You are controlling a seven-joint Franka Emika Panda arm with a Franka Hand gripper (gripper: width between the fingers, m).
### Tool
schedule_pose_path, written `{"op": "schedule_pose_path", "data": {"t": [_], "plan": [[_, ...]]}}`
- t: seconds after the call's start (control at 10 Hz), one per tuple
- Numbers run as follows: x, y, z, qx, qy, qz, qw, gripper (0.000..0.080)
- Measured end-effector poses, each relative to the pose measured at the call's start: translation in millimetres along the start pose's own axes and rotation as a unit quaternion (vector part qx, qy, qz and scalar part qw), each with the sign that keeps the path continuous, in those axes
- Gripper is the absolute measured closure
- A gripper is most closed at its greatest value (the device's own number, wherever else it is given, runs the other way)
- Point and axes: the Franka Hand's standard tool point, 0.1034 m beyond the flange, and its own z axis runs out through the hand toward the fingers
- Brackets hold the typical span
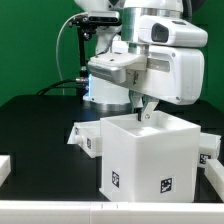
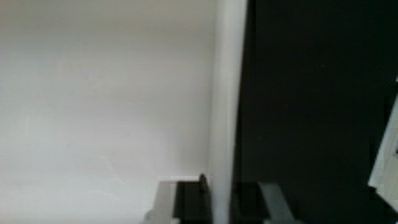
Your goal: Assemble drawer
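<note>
The large white cube-like drawer housing (image 1: pixel 140 155) stands open-topped on the black table in the middle of the exterior view, with tags on its front faces. My gripper (image 1: pixel 143 112) reaches down onto its top rear rim. In the wrist view the fingers (image 2: pixel 192 203) straddle the thin upper edge of one housing wall (image 2: pixel 107 100), one on each side, closed against it. My gripper (image 2: pixel 233 205) sits right at that rim. A smaller white tray (image 1: pixel 88 138) lies behind the housing at the exterior view's left, another (image 1: pixel 208 148) at the right.
A white part (image 1: pixel 5 165) lies at the far left edge of the table. The arm's body and cables (image 1: pixel 70 60) hang over the back of the table. A white piece (image 2: pixel 386 150) shows at the edge of the wrist view.
</note>
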Motion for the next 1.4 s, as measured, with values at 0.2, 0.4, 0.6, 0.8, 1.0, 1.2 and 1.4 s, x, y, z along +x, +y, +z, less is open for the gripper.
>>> {"op": "schedule_pose_path", "data": {"t": [0.2, 0.4, 0.6, 0.8, 1.0, 1.2, 1.4], "plan": [[-2.5, 0.2, 0.1, 0.019, 0.009, -0.151, 0.988, 0.0761], [-7.2, 5.7, -0.3, 0.033, 0.021, -0.226, 0.973, 0.0761], [-11.0, 3.1, 0.2, 0.036, 0.016, -0.261, 0.965, 0.0761], [-20.6, 7.2, 1.5, 0.045, 0.028, -0.361, 0.931, 0.0761], [-25.1, 26.7, 1.4, 0.060, 0.051, -0.393, 0.916, 0.0761], [-24.9, 32.8, 1.3, 0.071, 0.063, -0.403, 0.910, 0.0761], [-25.5, 31.6, 1.3, 0.072, 0.064, -0.402, 0.911, 0.0761]]}}
